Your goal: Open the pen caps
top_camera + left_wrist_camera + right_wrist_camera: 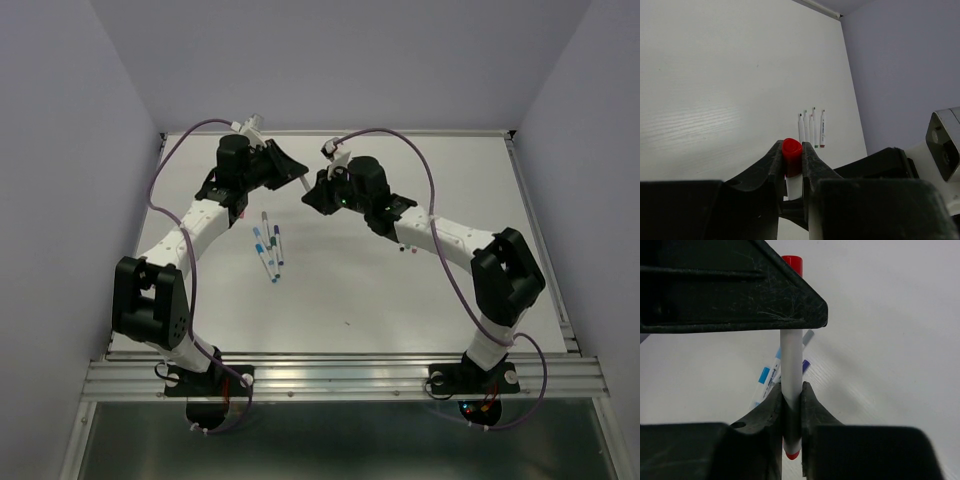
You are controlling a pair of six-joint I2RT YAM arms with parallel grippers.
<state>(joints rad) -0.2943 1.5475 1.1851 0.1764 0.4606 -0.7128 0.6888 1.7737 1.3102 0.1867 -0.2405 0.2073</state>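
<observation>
1. Top view: the two arms meet over the far middle of the table (470, 300). The left end effector (296, 176) and the right end effector (316, 190) are nearly touching, with one pen (304, 182) bridging the gap in the air. A loose bunch of pens (268, 250) lies on the table nearer the bases, left of centre. It is well apart from the grip and out of the way.

2. Left wrist view: the left end effector (792, 159) is clenched on the red cap (791, 149). The fingers pinch its lower part, and the white barrel (794, 186) runs down between them. A row of five pens (811, 129) lies far off, near the right wall.

3. Right wrist view: the right end effector (790, 396) is clamped on the barrel (791, 355), low down near its red tip (791, 455). The cap (792, 262) pokes out beyond the black wedge of the left end effector. Blue-capped pens (764, 376) show on the table behind.

4. Risks, as I judge them:
   - The cap is round and only partly held, so it may slide out when the arms pull apart.
   - The smooth barrel may slip through the right fingers instead of the cap releasing.
   - A pull off the pen's axis could bend or jam it.
   - The end effectors are so close together that a twist could knock them into each other.
   - A dropped part would fall towards the loose pens.
</observation>
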